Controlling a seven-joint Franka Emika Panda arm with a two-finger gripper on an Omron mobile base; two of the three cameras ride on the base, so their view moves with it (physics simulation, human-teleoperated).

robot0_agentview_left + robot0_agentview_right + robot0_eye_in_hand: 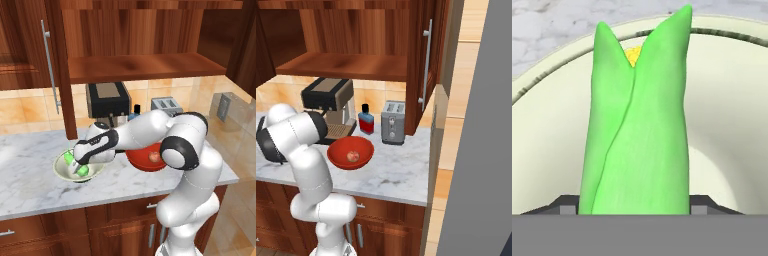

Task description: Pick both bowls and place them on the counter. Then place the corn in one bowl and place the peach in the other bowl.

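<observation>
Pincer (80, 167) tight on corn (637, 125), fingertips (566, 204) mostly hidden, inside cream bowl (61, 172).

Two bowls on counter (30, 185), side by side. Corn (76, 165) in left bowl (62, 172); peach (154, 157) in right bowl (142, 159). Coffee machine (107, 102) and toaster (166, 105) behind.

- 2 bowls: cream bowl (75, 172), red bowl (350, 152)
- 1 corn (637, 125)
- 1 peach (353, 157)
- 1 coffee machine (328, 107)
- 1 toaster (393, 122)
- 1 bottle (366, 121)
</observation>
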